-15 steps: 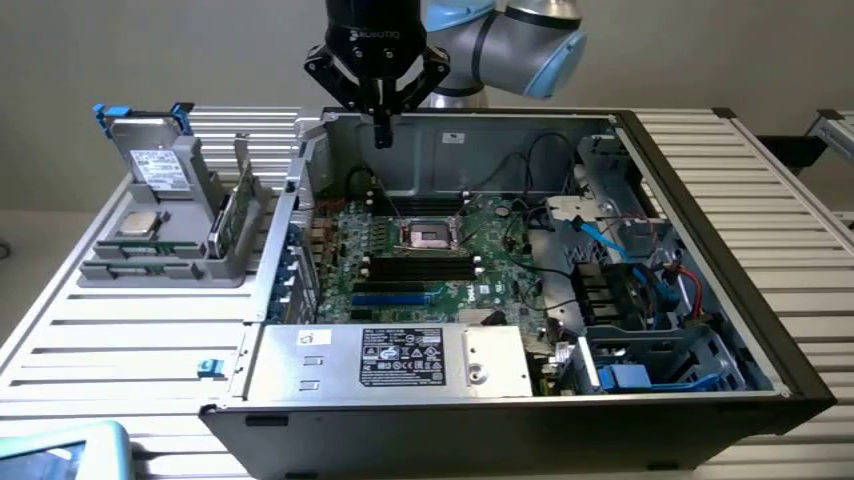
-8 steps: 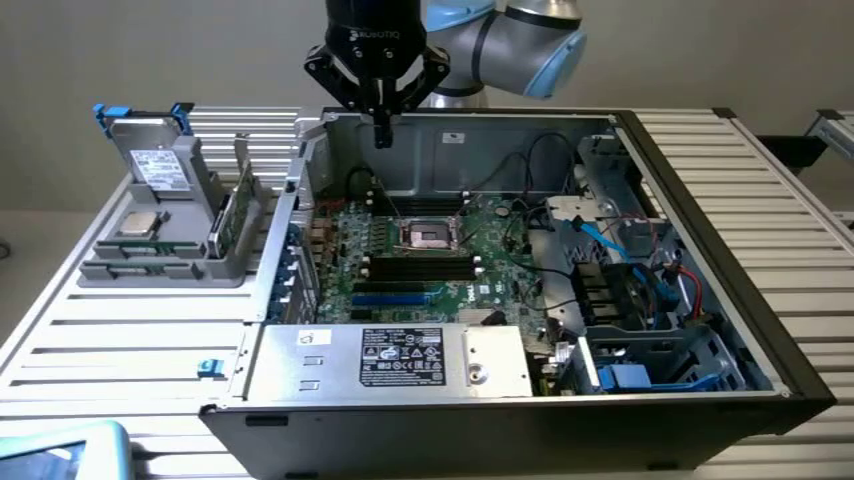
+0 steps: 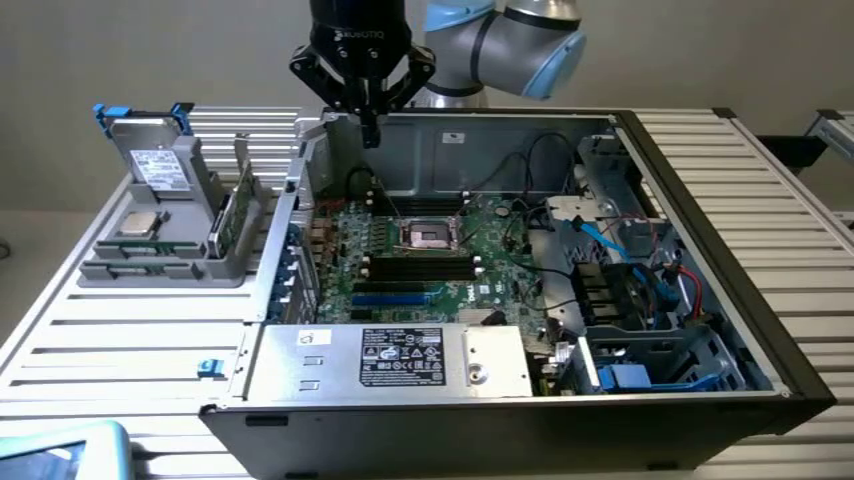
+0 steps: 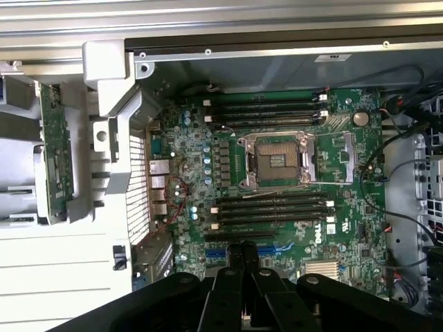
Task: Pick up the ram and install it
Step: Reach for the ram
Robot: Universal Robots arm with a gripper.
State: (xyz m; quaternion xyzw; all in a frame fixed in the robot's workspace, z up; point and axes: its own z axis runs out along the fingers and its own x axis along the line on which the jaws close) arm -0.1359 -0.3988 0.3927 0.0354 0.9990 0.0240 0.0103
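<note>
My gripper (image 3: 370, 135) hangs shut and holds nothing, above the back left corner of the open computer case (image 3: 694, 180). Its fingertips (image 4: 242, 250) are pressed together over the motherboard (image 4: 346, 149). The ram (image 3: 230, 222), a slim green stick, stands on edge in the grey holder (image 3: 160, 268) outside the case, at the exterior view's left, well apart from my gripper. From the wrist a larger green card in the holder appears as a long green strip (image 4: 55, 155) beside the case wall. Black memory slots (image 3: 422, 265) lie empty on either side of the processor socket (image 4: 277, 159).
A boxed part with blue tabs (image 3: 154, 165) and a square silver chip (image 3: 138, 222) share the holder. The power supply (image 3: 387, 360) fills the case front. Cables and drive bays (image 3: 641, 290) crowd the exterior view's right. Everything rests on a slatted metal table (image 3: 120, 340).
</note>
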